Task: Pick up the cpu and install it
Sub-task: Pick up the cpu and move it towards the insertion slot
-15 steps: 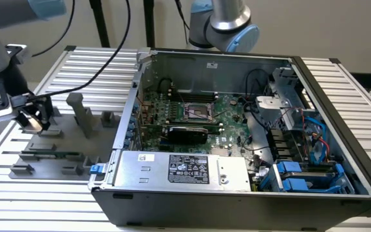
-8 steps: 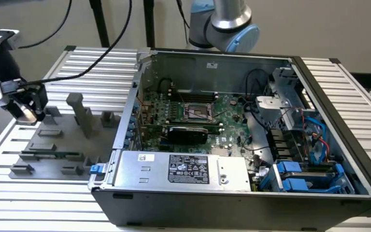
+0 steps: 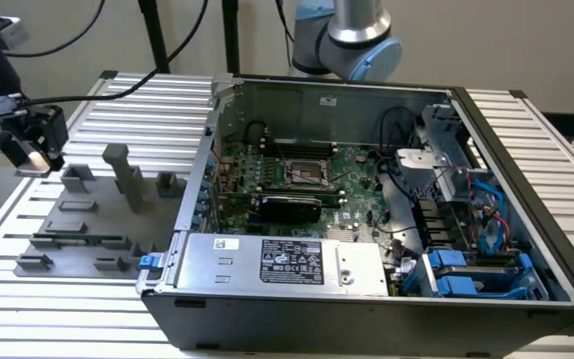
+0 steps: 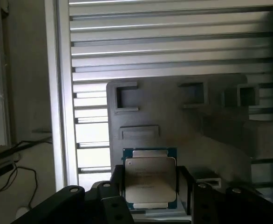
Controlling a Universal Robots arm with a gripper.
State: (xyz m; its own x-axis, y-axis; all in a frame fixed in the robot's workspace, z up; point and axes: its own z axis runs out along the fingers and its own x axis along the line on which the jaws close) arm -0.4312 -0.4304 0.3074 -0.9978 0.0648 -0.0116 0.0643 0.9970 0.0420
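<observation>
Start at the exterior view's left, well apart from the open computer case (image 3: pixel 367 321): there you find the gripper (image 3: pixel 35 158), raised above the slatted table (image 3: pixel 158 97) near that table's outer edge. Its claw is pinching the cpu (image 3: pixel 38 161), which shows as a small pale patch at the tip. In the wrist view you can check the grasp: the dark fingers (image 4: pixel 118 181) press on opposite sides of the cpu (image 4: pixel 150 179), whose silvery top faces the camera with a thin green rim around it, and the gripper (image 4: pixel 151 187) holds it clear of the surface behind it. Between the gripper and the computer case lies a gray fixture plate (image 3: pixel 87 224), just beside the case's side wall, with several small upright blocks and open pockets on it; you see the same plate (image 4: pixel 174 107) behind the cpu in the wrist view, resting on the table's ribbed slats (image 4: pixel 174 46). Moving on into the computer case, you find the green motherboard (image 3: pixel 352 176) lying flat on its floor, and near the board's middle the dark square socket (image 3: pixel 307 173) with its metal frame. Along the case's near wall sits a silver box with a black label (image 3: pixel 357 265). Behind the case's far wall stands the arm's base (image 3: pixel 352 34). At the case's corner toward the exterior view's right you see blue drive brackets (image 3: pixel 466 273) and a tangle of cables.
</observation>
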